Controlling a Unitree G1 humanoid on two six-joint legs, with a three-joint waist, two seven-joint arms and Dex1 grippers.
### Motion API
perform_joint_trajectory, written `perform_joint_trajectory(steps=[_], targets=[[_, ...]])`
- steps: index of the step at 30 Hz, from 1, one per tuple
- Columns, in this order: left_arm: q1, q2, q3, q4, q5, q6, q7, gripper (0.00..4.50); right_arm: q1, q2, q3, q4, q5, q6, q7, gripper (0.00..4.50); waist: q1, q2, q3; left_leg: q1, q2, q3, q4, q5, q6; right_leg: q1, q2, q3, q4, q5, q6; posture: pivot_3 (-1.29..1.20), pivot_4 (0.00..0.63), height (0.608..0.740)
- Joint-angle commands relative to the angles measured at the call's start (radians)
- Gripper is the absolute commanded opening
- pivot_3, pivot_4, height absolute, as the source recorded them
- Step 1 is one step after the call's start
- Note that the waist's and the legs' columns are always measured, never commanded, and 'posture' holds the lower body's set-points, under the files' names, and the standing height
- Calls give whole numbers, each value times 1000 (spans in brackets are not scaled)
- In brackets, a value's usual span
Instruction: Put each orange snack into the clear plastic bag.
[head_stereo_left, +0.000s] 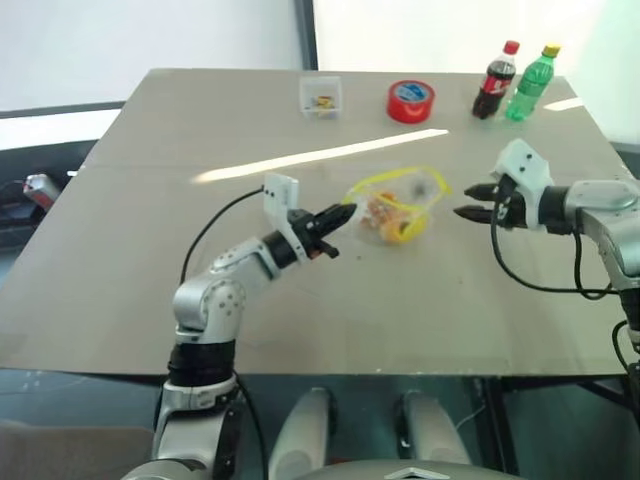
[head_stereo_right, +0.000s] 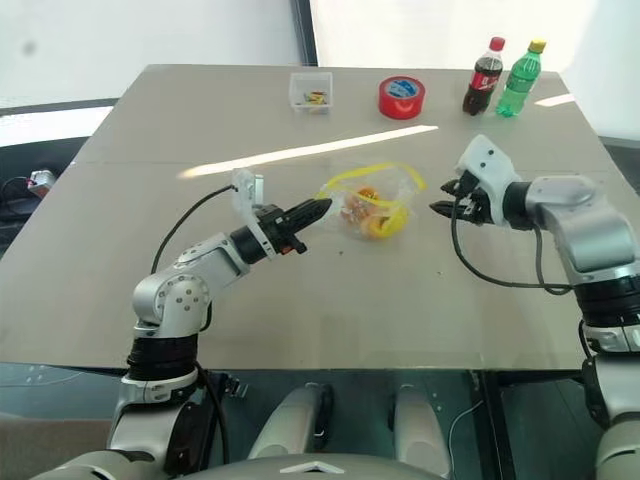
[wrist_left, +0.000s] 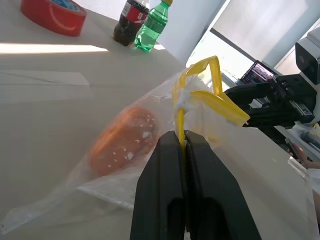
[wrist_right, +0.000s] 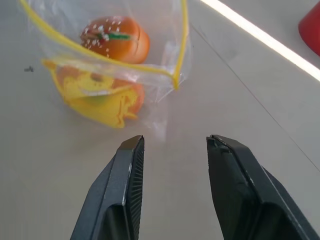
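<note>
Left gripper (head_stereo_left: 340, 217) is pinching the clear plastic bag (head_stereo_left: 425, 195) with fingers closed, both orange snacks (wrist_right: 116, 39) sitting inside, while right gripper (head_stereo_left: 470, 201) is moving toward the bag half-open, empty, task still in progress.

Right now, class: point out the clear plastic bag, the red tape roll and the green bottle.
clear plastic bag (head_stereo_left: 398, 205): left eye view, its yellow-edged mouth.
red tape roll (head_stereo_left: 410, 101): left eye view, its top face.
green bottle (head_stereo_right: 516, 84): right eye view, its body.
</note>
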Motion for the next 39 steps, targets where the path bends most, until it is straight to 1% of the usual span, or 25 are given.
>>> perform_joint_trajectory(steps=[1, 9, 16, 17, 18, 20, 21, 26, 30, 36, 39], targets=[[0, 12, -11, -17, 2, -21, -21, 0, -50, 29, 5, 48, -52, -87, -24, 2041, 0, 0, 0, 0, 0, 0, 0, 0, 0, 0, 0, 0, 1, 0, 0, 0, 150, 740], [13, 27, -27, -29, 8, -33, -31, 0, -112, 67, 27, 137, -99, -187, 20, 2041, 6, 0, 0, 0, 0, 0, 0, 0, 0, 0, 0, 0, 0, 0, 0, 0, 150, 740], [20, 28, -29, -28, 9, -42, -24, 0, -118, 69, 21, 93, -92, -200, 80, 2041, 6, 0, 0, 0, 0, -1, 0, 0, 0, 0, 0, 0, 0, 0, 0, 0, 150, 740], [20, 27, -31, -25, 12, -44, -25, 0, -118, 69, 18, 91, -95, -204, 81, 1526, 6, 0, 0, 0, 0, -1, 0, 0, 0, 0, 0, 0, 0, 0, 0, 0, 150, 740], [21, 27, -32, -23, 13, -45, -25, 0, -118, 69, 16, 89, -96, -207, 83, 1215, 6, 0, 0, 0, 0, -1, 0, 0, 0, 0, 0, 0, 0, 0, 0, 0, 150, 740], [21, 29, -34, -17, 18, -49, -29, 0, -118, 66, 13, 83, -96, -209, 86, 246, 6, 0, 0, 0, 0, -1, 0, 0, 0, 0, 0, 0, 0, 0, 0, 0, 150, 740], [20, 30, -35, -14, 20, -51, -31, 0, -117, 64, 11, 79, -95, -208, 88, 43, 6, 0, 0, 0, 0, -1, 0, 0, 0, 0, 0, 0, 0, 0, 0, 0, 150, 740], [13, 29, -36, -4, 30, -56, -39, 0, -113, 59, 5, 67, -97, -198, 88, 43, 6, 0, 0, 0, 0, -1, 0, 0, 0, 0, 0, 0, 0, 0, 0, 0, 150, 740], [1, 48, -47, 2, 56, -76, -56, 0, -110, 40, -3, 45, -93, -165, 91, 43, 6, 0, 0, 0, 0, -1, 0, 0, 0, 0, 0, 0, 0, 0, 0, 0, 150, 740], [-108, 123, -55, -24, 105, -114, -85, 0, -182, -80, -74, 0, -35, -44, 156, 43, 9, 0, 1, -1, -1, -1, 0, 0, 0, 0, -1, 0, 0, 0, 0, 0, 150, 740], [-158, 147, -78, -38, 114, -103, -99, 0, -216, -136, -83, -5, -30, -32, 186, 43, 8, 0, 1, -1, -1, -1, 0, 0, 0, 0, -1, 0, -1, 0, 0, 0, 150, 740]])
